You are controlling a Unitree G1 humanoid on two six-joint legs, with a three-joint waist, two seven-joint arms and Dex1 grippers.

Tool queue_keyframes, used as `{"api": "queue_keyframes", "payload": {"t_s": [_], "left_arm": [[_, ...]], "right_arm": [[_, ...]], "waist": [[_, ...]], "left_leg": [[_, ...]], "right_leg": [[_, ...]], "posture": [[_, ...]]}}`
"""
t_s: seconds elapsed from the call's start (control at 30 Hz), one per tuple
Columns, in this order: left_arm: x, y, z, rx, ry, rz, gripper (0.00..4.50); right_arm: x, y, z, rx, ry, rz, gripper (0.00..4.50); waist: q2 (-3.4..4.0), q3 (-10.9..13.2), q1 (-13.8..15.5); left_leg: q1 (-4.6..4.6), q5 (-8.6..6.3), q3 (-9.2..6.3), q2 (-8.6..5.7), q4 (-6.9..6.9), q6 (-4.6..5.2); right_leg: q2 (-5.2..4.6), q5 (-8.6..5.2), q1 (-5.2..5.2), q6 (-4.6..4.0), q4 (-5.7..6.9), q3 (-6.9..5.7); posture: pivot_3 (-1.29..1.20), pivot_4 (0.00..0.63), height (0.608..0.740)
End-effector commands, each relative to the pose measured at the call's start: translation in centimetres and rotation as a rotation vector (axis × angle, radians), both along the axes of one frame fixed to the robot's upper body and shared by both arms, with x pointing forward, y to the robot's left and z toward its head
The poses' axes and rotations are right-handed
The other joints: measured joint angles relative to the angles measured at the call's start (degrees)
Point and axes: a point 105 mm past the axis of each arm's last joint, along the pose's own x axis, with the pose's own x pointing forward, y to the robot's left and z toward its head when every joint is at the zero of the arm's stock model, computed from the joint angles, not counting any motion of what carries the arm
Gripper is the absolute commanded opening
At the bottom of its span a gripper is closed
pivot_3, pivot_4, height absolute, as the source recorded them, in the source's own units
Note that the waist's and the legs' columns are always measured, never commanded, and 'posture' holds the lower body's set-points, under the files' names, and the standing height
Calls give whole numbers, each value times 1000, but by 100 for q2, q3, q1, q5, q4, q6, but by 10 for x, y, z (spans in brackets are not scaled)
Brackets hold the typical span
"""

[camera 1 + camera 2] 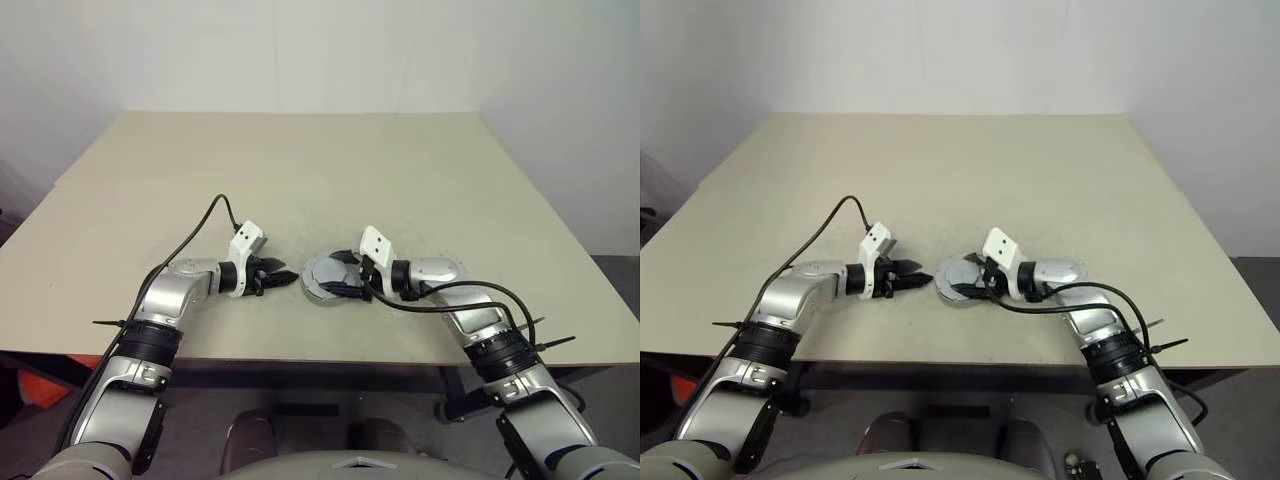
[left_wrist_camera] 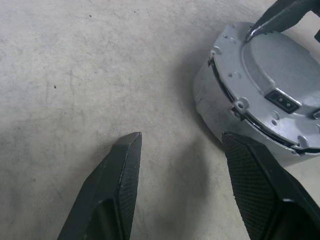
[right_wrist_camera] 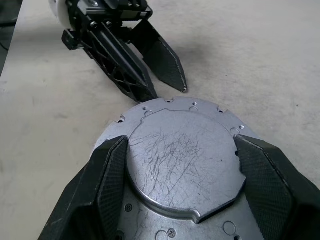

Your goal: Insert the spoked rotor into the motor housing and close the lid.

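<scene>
The lid, a dull grey scratched disc with a notched rim, lies flat on top of the round motor housing, of which a pale side wall shows. This stack stands on the table near its front edge. My right gripper reaches over it from the right, its two black fingers closed against either side of the lid's raised middle. My left gripper is open and empty just left of the stack, its fingertips a short way from the lid's rim. The spoked rotor is hidden.
The beige table stretches back to a white wall. Its front edge runs close below both grippers. A black cable loops over the table from my left wrist.
</scene>
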Motion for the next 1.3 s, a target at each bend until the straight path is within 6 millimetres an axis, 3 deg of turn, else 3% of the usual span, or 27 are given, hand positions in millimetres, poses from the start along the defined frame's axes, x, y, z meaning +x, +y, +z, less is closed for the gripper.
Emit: {"api": "queue_keyframes", "payload": {"t_s": [0.03,0.77,1.3], "left_arm": [[6,1,13,-2,-52,-4,2731],[7,1,13,-1,-50,-3,2731],[6,1,11,-1,-47,-2,2731]], "right_arm": [[-3,2,6,-12,-42,28,2942],[0,10,27,72,-65,31,2942],[0,8,25,30,-89,43,2942]], "waist": [[0,0,0],[0,0,-2],[0,0,-1]], "left_leg": [[0,0,0,0,0,0],[-1,0,0,0,-1,0],[-3,0,1,0,-1,0]], "right_leg": [[0,0,-3,0,0,0],[0,0,-12,0,-4,-1],[0,0,-16,0,-4,-1]], "posture": [[0,0,740],[0,0,740],[0,0,740]]}}
